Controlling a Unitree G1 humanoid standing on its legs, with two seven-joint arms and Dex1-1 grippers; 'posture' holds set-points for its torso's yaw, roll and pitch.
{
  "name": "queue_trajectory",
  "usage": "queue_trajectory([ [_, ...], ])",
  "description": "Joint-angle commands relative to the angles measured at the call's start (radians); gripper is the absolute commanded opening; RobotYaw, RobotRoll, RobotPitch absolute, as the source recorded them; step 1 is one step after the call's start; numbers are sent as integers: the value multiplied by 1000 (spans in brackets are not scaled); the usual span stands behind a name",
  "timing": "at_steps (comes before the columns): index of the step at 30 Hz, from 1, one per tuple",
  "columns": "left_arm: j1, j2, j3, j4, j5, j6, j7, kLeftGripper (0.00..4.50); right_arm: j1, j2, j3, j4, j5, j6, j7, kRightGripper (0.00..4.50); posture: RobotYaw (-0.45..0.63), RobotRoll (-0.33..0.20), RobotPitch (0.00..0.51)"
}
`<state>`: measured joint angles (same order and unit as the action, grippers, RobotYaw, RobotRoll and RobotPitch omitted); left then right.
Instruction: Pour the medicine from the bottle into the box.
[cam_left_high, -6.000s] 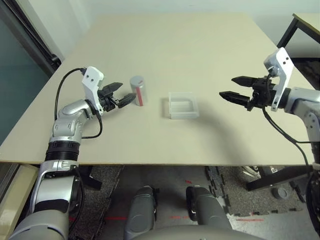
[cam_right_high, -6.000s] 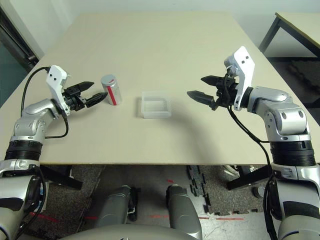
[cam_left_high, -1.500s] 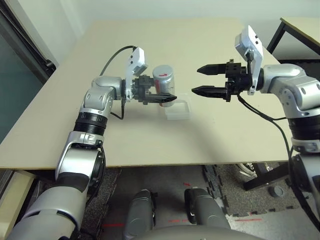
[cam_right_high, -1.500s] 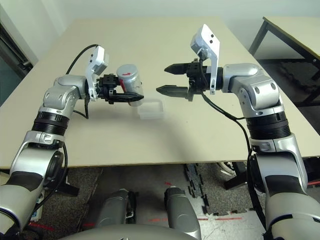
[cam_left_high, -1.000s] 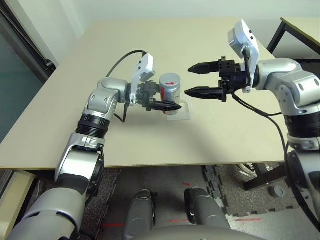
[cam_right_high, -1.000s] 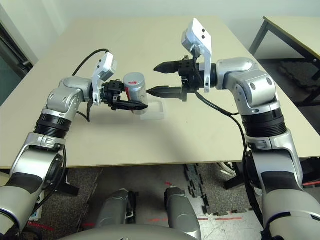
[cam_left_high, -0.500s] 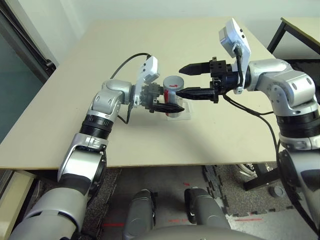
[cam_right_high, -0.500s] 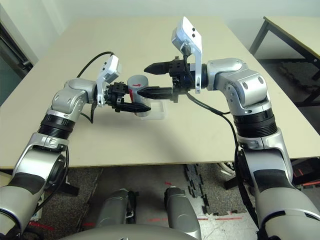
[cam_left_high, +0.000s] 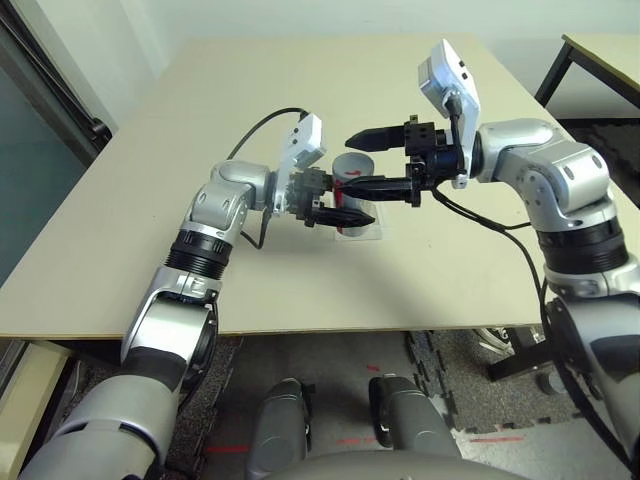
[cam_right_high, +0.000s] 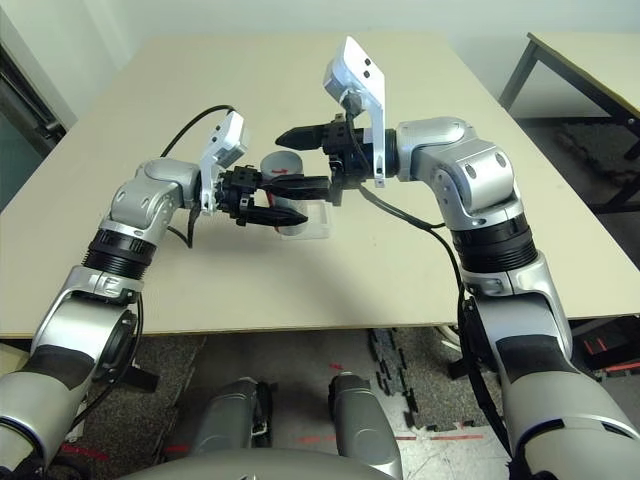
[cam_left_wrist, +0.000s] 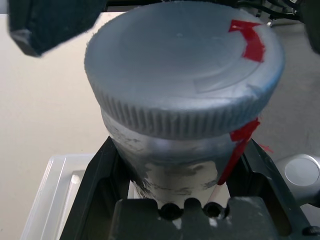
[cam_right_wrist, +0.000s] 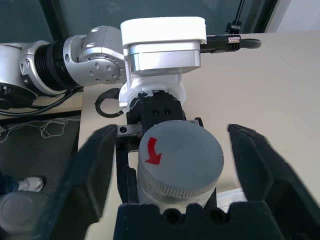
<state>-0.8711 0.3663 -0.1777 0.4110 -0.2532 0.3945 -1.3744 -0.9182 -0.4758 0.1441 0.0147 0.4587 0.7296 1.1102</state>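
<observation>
Now the left gripper (cam_left_high: 345, 205) clamps the bottle (cam_right_wrist: 177, 165) by its body, just above the box (cam_right_high: 312, 226). Beyond, the right gripper (cam_right_wrist: 175, 155) straddles the bottle's grey cap (cam_left_wrist: 182, 65), its fingers (cam_right_wrist: 87, 175) spread clear of it.

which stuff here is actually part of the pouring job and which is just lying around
Part of the job:
- bottle, cap on, held by the left gripper
- box, on the table under the bottle
- right gripper, fingers either side of the cap, apart from it

Just there:
- table
- second table at the far right
- black floor mats
</observation>
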Motion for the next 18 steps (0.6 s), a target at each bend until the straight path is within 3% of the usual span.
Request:
queue_trajectory([
  [1, -4, 1, -12, -3, -7, 5, -4, 2816, -5, 1, 5, 1, 3, -2, -2, 3131, -7, 0, 74],
  [3, -3, 2, -11, -6, -8, 5, -5, 2816, 2, -5, 2, 1, 5, -5, 0, 2508, -7, 0, 75],
  [18, -12, 11, -14, -81, -33, 27, -35, 2816, -15, -5, 8, 42, 62, -20, 113, 2507, 5, 0, 79],
])
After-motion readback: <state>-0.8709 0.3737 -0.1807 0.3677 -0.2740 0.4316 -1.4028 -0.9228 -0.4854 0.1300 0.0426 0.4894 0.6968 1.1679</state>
